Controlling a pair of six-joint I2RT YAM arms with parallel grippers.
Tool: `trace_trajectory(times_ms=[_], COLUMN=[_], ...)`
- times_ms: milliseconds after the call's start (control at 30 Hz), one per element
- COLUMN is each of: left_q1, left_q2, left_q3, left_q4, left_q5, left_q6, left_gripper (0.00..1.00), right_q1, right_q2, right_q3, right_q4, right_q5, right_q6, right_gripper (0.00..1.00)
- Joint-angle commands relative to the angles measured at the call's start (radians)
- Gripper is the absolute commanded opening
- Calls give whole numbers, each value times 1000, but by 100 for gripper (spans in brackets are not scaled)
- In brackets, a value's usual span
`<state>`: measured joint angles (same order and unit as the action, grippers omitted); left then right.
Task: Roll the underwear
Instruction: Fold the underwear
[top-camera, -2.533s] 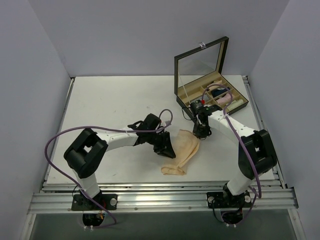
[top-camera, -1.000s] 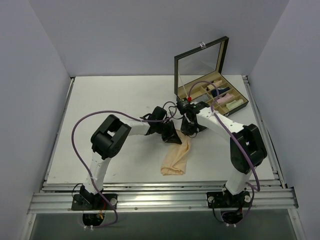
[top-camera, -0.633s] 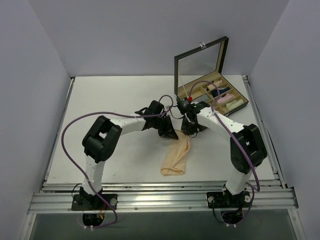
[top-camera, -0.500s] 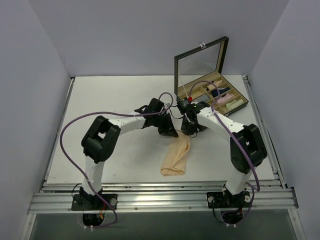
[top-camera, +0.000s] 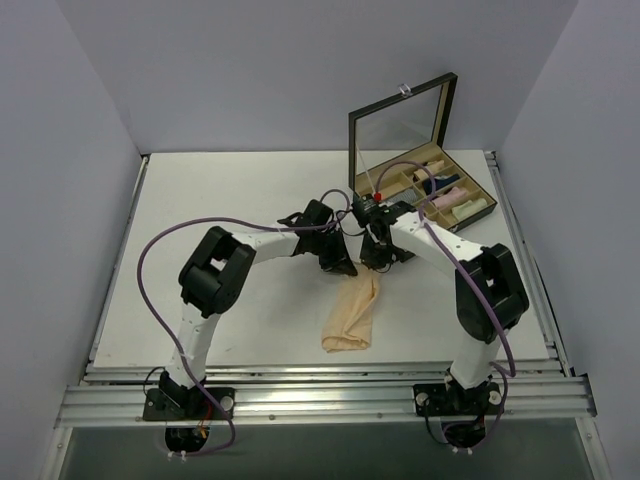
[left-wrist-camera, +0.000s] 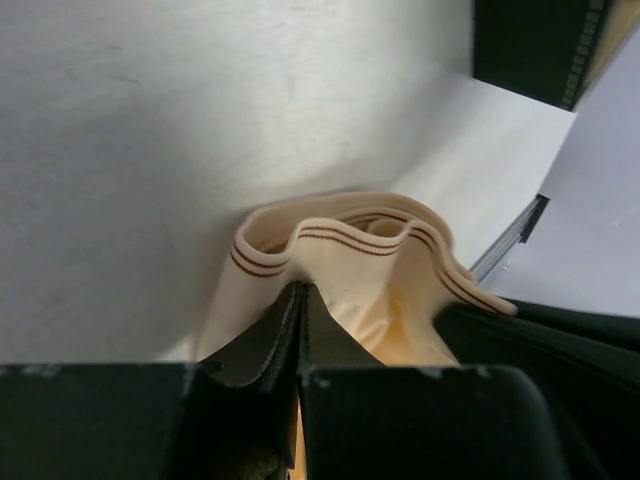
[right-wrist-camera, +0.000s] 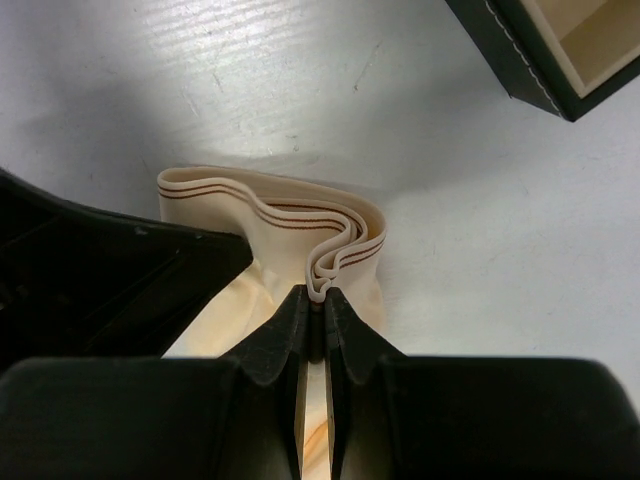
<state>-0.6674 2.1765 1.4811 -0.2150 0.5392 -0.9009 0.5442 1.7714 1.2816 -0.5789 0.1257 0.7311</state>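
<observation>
White table (top-camera: 220, 200) | peach underwear (top-camera: 352, 315), striped waistband (right-wrist-camera: 270, 205) bunched | left gripper (left-wrist-camera: 300, 292) empty against cloth, right gripper (right-wrist-camera: 315, 296) clamps waistband

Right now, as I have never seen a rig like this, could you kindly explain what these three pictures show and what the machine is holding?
This is a robot with two jointed arms, the left arm and the right arm, bolted at the near edge of a white table. The wide picture comes from a fixed camera above and behind them. The two close-ups come from a camera on each wrist, looking along that arm's own fingers. Each arm ends in a two-finger pincer. The left pincer is shut empty against the cloth, and the right pincer is shut on the striped band of the underwear, a thin peach-beige garment. The rest of it lies on the table, trailing toward the arms' bases. At the back right stands an open black box whose compartments hold small cloth rolls.
</observation>
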Motion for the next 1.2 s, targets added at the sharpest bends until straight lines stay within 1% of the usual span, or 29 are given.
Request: trace_trajectory(times_ms=[0, 167, 367, 533, 967, 1067, 1100, 1133, 1167], left_q1=[5, 3, 3, 5, -6, -6, -3, -3, 2], left_q2=[34, 60, 66, 52, 46, 17, 3, -24, -36], left_q3=[24, 1, -25, -28, -36, -38, -42, -45, -48], left_q4=[34, 45, 72, 60, 45, 7, -7, -20, -41], left_q5=[-21, -48, -58, -65, -71, -71, -73, -77, -82], left_q6=[-3, -6, -18, -6, -15, -13, -13, -13, -13], left_gripper=[7, 6, 6, 6, 6, 9, 11, 13, 15], right_q1=[2, 8, 43, 57, 74, 76, 74, 76, 74], right_q2=[22, 54, 105, 140, 155, 137, 132, 126, 122], right_q3=[54, 91, 114, 96, 65, 50, 50, 51, 53], right_q4=[-25, -4, 30, 73, 177, 192, 191, 188, 183], right_q5=[23, 8, -8, -35, -46, -55, -57, -55, -54], right_q6=[-13, -24, -16, -9, 37, 53, 53, 48, 44], right_gripper=[0, 0, 0, 0, 0, 0, 0, 4, 5])
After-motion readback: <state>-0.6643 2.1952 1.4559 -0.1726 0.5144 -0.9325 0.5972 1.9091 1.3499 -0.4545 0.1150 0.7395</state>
